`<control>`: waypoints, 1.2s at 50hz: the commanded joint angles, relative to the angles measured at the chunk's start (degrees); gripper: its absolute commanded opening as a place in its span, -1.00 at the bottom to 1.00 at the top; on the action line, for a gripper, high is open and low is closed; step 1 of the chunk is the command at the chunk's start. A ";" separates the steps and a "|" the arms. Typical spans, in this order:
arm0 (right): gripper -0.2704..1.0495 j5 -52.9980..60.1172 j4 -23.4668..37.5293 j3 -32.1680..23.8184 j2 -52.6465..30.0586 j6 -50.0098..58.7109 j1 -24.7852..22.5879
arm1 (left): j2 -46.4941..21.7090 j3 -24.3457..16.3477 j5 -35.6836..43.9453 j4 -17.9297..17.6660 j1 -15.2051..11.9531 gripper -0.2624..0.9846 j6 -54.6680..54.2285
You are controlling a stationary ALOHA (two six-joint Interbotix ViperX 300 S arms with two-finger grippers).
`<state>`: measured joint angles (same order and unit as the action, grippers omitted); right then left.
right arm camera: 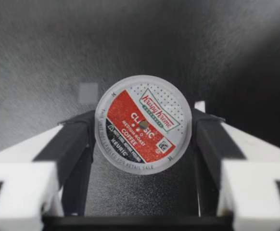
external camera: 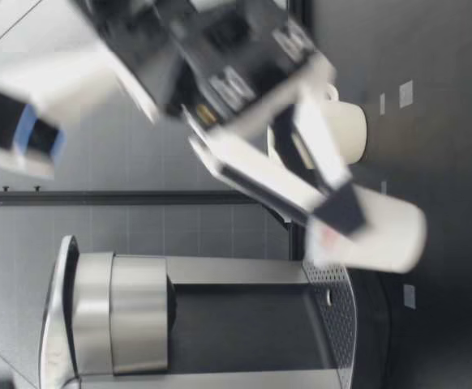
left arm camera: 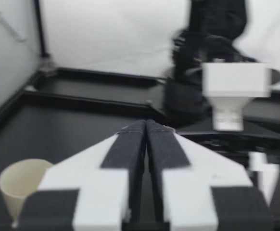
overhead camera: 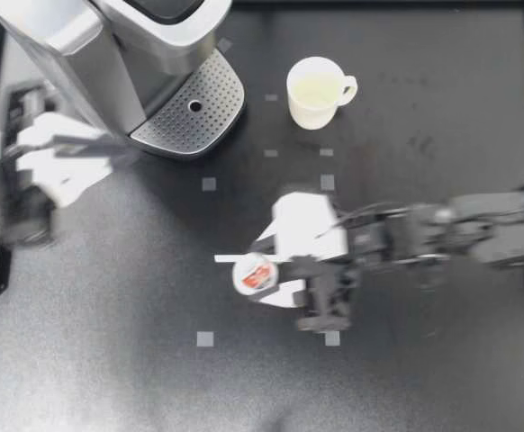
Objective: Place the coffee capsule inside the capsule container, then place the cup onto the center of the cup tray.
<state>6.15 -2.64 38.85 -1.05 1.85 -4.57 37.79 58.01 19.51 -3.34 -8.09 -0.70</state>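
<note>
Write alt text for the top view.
My right gripper holds a foil-lidded coffee capsule near the middle of the black table. A cream cup stands beside the perforated cup tray of the coffee machine; my left gripper is next to the machine.

Matte black table; grey tiled wall behind it

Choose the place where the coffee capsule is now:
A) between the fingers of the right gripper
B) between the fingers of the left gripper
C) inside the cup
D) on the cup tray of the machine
A: my right gripper has both fingers against the coffee capsule from two sides, well apart from the cup and the cup tray.
</note>
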 commanded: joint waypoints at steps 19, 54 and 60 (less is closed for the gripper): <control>0.12 10.63 0.62 9.76 10.99 -1.23 -0.18 | -8.44 -9.23 -1.05 -0.35 -1.49 -0.39 0.97; 0.12 11.16 1.14 19.69 24.35 -6.77 3.25 | -32.08 -50.62 -77.70 20.57 2.90 -0.39 -2.55; 0.12 11.87 1.14 20.74 25.49 -7.03 3.52 | -35.42 -55.55 -89.38 34.89 7.03 -0.39 -8.26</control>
<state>17.05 -1.58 59.77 23.03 -5.01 -1.58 3.08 6.33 -63.63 23.64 -3.34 -6.59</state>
